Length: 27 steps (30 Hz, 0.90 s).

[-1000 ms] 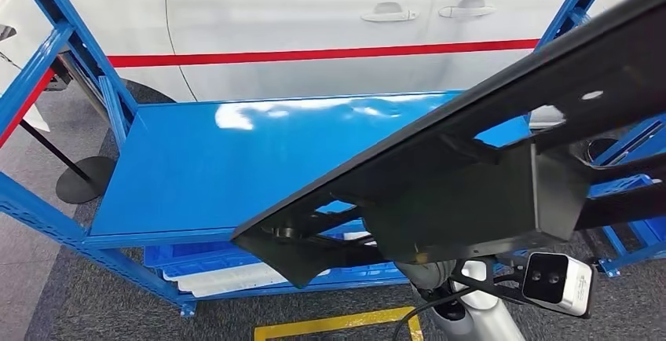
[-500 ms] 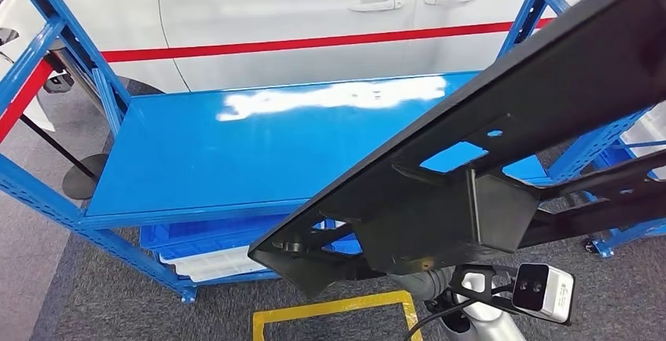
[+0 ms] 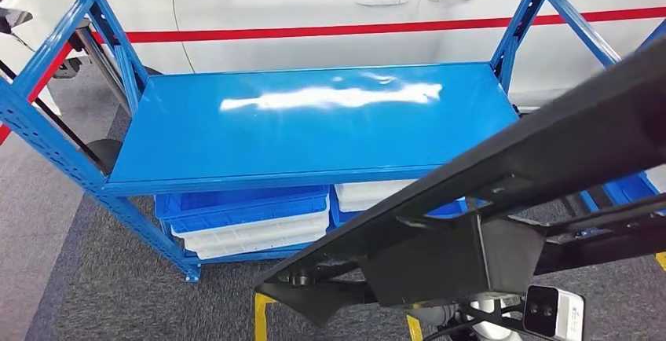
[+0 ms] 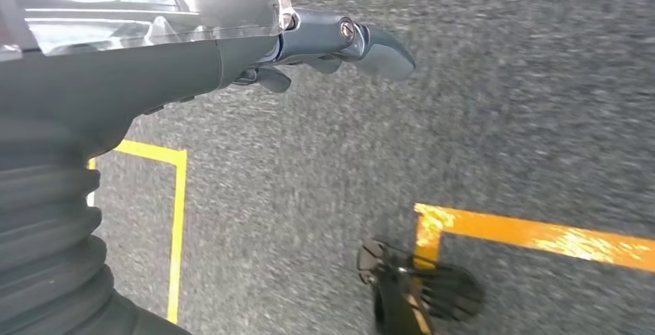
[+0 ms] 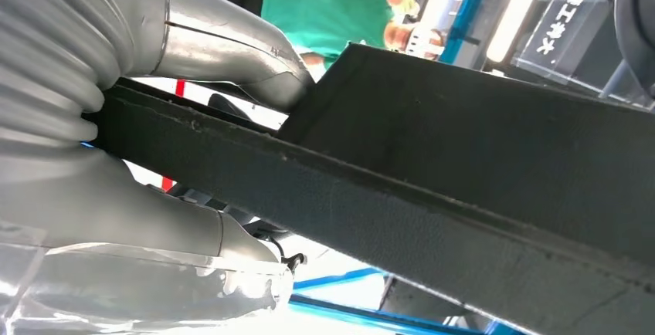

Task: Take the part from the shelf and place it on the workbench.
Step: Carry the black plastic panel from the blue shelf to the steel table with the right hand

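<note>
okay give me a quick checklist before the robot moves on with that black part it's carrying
1. Part held: ok. The right robot hand grips the black part.
2. Part off the shelf: ok. It hangs in front of the blue shelf, apart from it.
3. Left robot hand free: ok. It holds nothing, over the carpet.
4. Workbench located: cannot tell.
5. People clear: cannot tell. A person in green stands beyond the part, how near is unclear.
6. Floor ahead: cannot tell. The part hides much of it.
</note>
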Available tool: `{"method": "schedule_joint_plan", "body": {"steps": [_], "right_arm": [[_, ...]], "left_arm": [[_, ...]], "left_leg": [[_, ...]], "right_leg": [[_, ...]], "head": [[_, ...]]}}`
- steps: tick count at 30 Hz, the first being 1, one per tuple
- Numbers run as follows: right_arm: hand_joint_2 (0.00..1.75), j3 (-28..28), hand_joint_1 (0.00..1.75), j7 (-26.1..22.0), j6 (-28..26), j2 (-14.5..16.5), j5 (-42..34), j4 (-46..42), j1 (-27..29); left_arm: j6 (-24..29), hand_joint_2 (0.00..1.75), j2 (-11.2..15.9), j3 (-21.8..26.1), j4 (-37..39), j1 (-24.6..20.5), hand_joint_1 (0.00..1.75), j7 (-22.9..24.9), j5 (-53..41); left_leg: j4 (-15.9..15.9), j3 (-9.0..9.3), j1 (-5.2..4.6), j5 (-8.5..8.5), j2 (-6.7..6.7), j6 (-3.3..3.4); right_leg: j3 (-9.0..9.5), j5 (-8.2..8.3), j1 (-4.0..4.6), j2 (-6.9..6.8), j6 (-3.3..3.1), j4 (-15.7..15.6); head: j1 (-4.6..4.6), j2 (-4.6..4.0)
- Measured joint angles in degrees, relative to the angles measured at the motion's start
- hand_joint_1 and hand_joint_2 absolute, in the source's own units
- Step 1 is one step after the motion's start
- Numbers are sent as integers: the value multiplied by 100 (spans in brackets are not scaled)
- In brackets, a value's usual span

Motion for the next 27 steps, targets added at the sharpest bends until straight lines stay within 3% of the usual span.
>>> {"method": "schedule_joint_plan", "body": {"steps": [1, 2, 3, 4, 6, 8, 10, 12, 13, 14, 16, 17, 18, 19, 20, 22, 24, 27], "right_arm": [[175, -44, 169, 0, -13, 1, 14, -5, 38], [175, -89, 169, 0, -44, 3, 38, -20, 103], [175, -127, 169, 0, -90, 5, 63, -45, 184], [175, -155, 169, 0, -133, 12, 84, -82, 274], [175, -193, 169, 0, -168, 50, 106, -186, 438], [175, -224, 169, -1, -144, 142, 114, -315, 561], [175, -244, 169, -2, -157, 254, 115, -412, 617], [175, -250, 169, -1, -243, 322, 111, -449, 610], [175, -250, 169, 0, -291, 335, 105, -456, 594], [175, -251, 169, 1, -337, 341, 101, -464, 583], [175, -260, 169, 0, -380, 348, 130, -502, 629], [175, -268, 169, 0, -359, 356, 174, -539, 701], [175, -282, 169, 1, -299, 375, 238, -585, 792], [175, -303, 169, 2, -206, 409, 313, -632, 885], [175, -330, 169, 2, -101, 457, 382, -675, 967], [175, -388, 169, 1, 79, 577, 501, -754, 1090], [175, -429, 169, 0, 149, 697, 613, -814, 1172], [175, -480, 169, 0, 120, 819, 764, -861, 1238]], "left_arm": [[-26, 175, 8, -1, 0, 2, 0, -16, -37], [-60, 175, 19, -1, 0, 3, 0, -33, -84], [-97, 175, 33, -2, 0, 4, 0, -51, -126], [-125, 175, 47, -2, 0, 4, 0, -67, -156], [-157, 175, 62, -2, 0, 2, 0, -94, -179], [-156, 175, 65, -1, 0, -1, 0, -99, -200], [-139, 175, 72, 2, 0, -7, 0, -79, -236], [-133, 175, 87, 2, 0, -14, 0, -46, -275], [-139, 175, 95, 2, 0, -16, 0, -34, -298], [-152, 175, 106, 2, 0, -16, 0, -28, -319], [-184, 175, 135, 2, 0, -20, 0, -49, -370], [-198, 175, 153, 2, 0, -21, 0, -71, -388], [-204, 175, 168, 2, 0, -19, 0, -91, -400], [-204, 175, 181, 4, 0, -16, 0, -104, -404], [-201, 175, 190, 8, 0, -13, 0, -105, -407], [-194, 175, 210, 25, 0, -18, 0, -91, -408], [-198, 175, 226, 45, 0, -25, 0, -76, -416], [-246, 175, 236, 75, 0, -11, 0, -68, -462]], "left_leg": [[5, -82, -2, 62, 4, 7], [14, -168, -4, 121, 5, 3], [26, -252, -4, 177, 4, -6], [44, -334, -4, 227, 3, -19], [93, -466, -2, 303, -1, -58], [139, -543, -15, 365, -1, -118], [143, -571, -18, 441, 3, -194], [206, -610, -18, 467, -2, -265], [337, -673, -15, 358, -7, -289], [572, -767, -13, 144, -13, -308], [1250, -980, 3, -437, -16, -330], [1566, -1037, 4, -623, -16, -337], [1758, -1022, 4, -664, -16, -339], [1768, -917, 4, -575, -16, -335], [1577, -712, 4, -414, -16, -321], [782, -104, -6, -231, -22, -276], [157, 296, -30, -299, -32, -230], [9, 270, -39, -259, -25, -143]], "right_leg": [[-95, -250, -14, 0, 26, 380], [-142, -374, -28, -1, 50, 694], [-114, -368, -38, -1, 66, 864], [14, -256, -46, -2, 73, 829], [553, -10, -52, -2, 51, 193], [1075, -15, -24, 2, -13, -570], [1214, -68, 16, 5, -95, -844], [1149, 21, 7, -11, -188, -866], [1106, 78, -4, -23, -235, -882], [1052, 142, -13, -36, -275, -900], [914, 256, 3, -51, -316, -893], [834, 313, 14, -58, -321, -885], [751, 368, 24, -64, -320, -872], [662, 420, 29, -69, -316, -852], [574, 468, 33, -70, -308, -827], [431, 548, 45, -65, -278, -761], [364, 623, 58, -65, -224, -723], [317, 696, 45, -55, -122, -708]], "head": [[-1, 0], [0, 0], [0, 0], [0, 0], [0, 0], [-1, 0], [-3, 0], [-3, 0], [-3, 0], [-3, 0], [-4, 0], [-4, 0], [-4, 0], [-4, 0], [-4, 0], [-4, 0], [-5, 0], [-4, 0]]}}
